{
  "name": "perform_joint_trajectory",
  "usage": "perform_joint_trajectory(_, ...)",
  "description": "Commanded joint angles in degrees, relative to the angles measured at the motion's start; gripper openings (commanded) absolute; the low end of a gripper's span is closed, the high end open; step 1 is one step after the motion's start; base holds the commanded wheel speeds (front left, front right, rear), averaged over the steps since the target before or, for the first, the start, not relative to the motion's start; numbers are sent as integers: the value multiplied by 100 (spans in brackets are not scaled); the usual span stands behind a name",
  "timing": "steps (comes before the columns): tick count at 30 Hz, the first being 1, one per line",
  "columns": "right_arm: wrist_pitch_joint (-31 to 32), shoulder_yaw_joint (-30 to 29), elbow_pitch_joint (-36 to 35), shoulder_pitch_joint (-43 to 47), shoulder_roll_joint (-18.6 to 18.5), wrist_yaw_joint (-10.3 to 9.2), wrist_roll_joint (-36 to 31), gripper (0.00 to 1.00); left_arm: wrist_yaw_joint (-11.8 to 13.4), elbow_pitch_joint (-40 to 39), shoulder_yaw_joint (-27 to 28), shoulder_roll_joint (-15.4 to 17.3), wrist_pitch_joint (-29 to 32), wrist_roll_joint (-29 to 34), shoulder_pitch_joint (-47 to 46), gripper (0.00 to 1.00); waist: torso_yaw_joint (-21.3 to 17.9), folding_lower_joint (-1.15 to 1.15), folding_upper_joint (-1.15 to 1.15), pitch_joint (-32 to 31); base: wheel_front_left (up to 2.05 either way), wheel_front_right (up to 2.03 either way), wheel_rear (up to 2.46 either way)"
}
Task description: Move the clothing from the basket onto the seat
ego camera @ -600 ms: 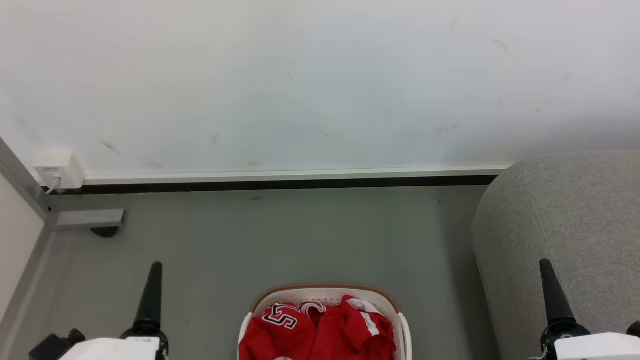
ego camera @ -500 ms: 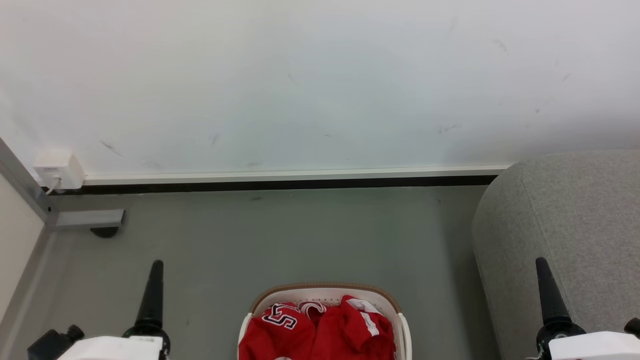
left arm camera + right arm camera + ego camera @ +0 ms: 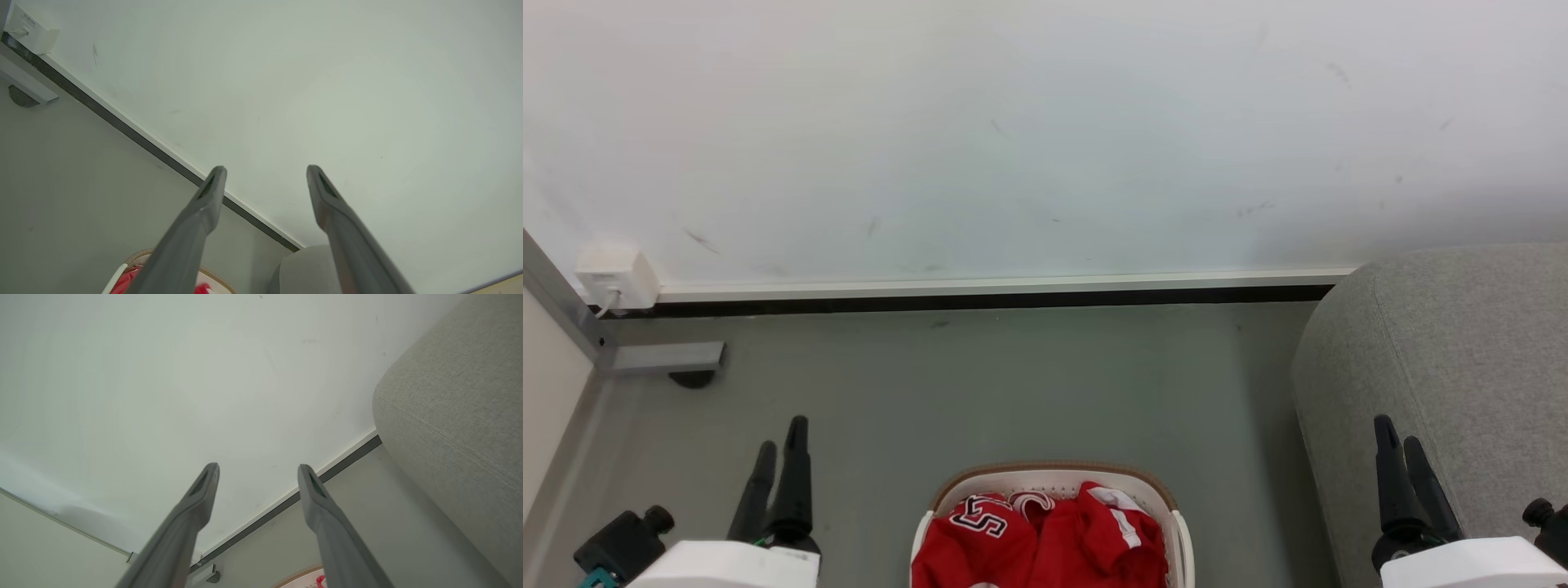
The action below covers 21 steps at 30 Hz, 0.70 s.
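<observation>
Red clothing (image 3: 1045, 539) with white trim and black-and-white lettering lies bunched in the white basket (image 3: 1054, 476), which stands on the floor at the bottom centre of the head view. The light grey seat (image 3: 1462, 359) fills the right side. My left gripper (image 3: 780, 431) hangs open at the lower left, left of the basket, with nothing between its fingers. Open too, my right gripper (image 3: 1396, 429) sits at the lower right, in front of the seat's side. In the left wrist view, a sliver of the clothing (image 3: 126, 281) and the seat (image 3: 304, 269) appear low down.
A white wall (image 3: 1013, 139) with a dark baseboard (image 3: 980, 299) runs behind the grey floor (image 3: 1013, 384). A white socket box (image 3: 614, 276) and a metal foot (image 3: 662, 358) of a partition sit at the left. The seat (image 3: 457, 416) stands close on the right.
Both grippers have turned at the wrist, so two fingers of each now show where one showed before. The left moved slightly right, the right slightly left. Basket and clothing have not moved.
</observation>
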Motion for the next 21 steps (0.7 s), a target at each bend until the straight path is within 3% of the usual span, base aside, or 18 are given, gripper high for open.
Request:
perform_joint_trajectory(1, -63, 20, -83, -129, -62, -4, -258, 100, -29, -103, -12, 68, -65, 284, -49, 100, -1, 0, 0, -1, 0, 0, 0)
perform_joint_trajectory(10, -224, 108, -44, -153, -68, -5, -1251, 100, 65, -163, -145, 113, -232, 1277, -15, 100, -19, 0, 0, -5, 0, 0, 0)
perform_joint_trajectory(21, -405, 180, 101, -168, -73, -6, -2128, 100, 134, -71, -281, 207, -404, 2016, 0, 100, -38, 0, 0, -23, 0, 0, 0)
